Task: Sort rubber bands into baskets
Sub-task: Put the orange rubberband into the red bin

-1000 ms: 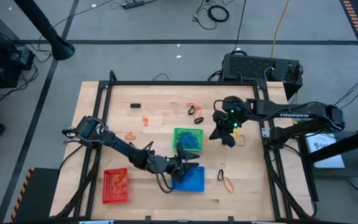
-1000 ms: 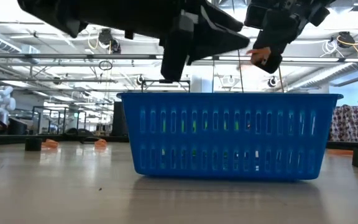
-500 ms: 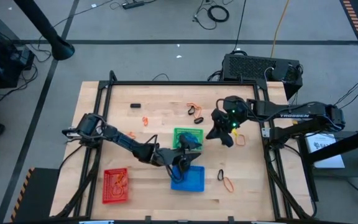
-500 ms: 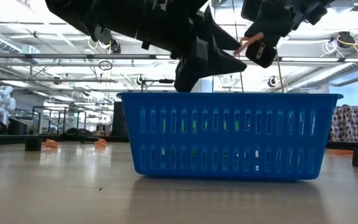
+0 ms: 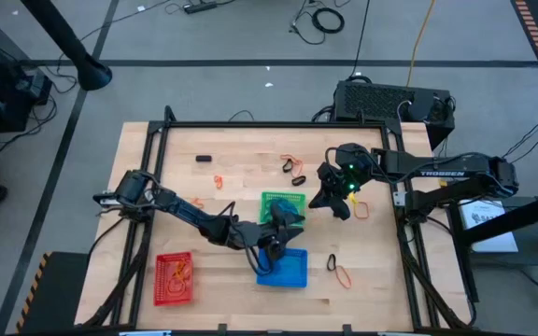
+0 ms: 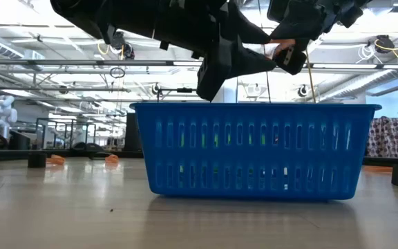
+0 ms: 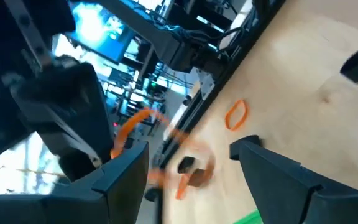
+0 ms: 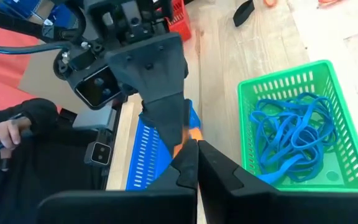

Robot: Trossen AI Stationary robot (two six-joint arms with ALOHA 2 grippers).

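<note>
High view, left gripper [image 5: 274, 245]: poised over the far edge of the blue basket [image 5: 285, 271], same spot as half a second back; a second ago sat slightly nearer the front, over that basket.
Left fingers [image 7: 120, 177]: spread wide, an orange band between them.
Right gripper [image 5: 337, 198]: hangs above the table just right of the green basket [image 5: 282, 207], barely shifted over the last second.
Right fingers [image 8: 188, 163]: pressed together; an orange band shows at the tips.
Green basket contents: tangle of blue rubber bands [image 8: 289, 142].
Red basket [image 5: 174, 278]: near the front left corner, well apart from the other two, with orange bands inside.
Loose bands: orange ones [image 5: 219, 181] and black ones [image 5: 297, 168] scattered on the wood beyond the green basket; one orange [image 5: 344, 276] and one black [image 5: 332, 263] right of the blue basket.
In the way: in the low view the blue basket fills the middle, both arms crossing dark above it.
Beyond the table: a person's hand [image 8: 8, 132] and dark sleeve in the right wrist view.
</note>
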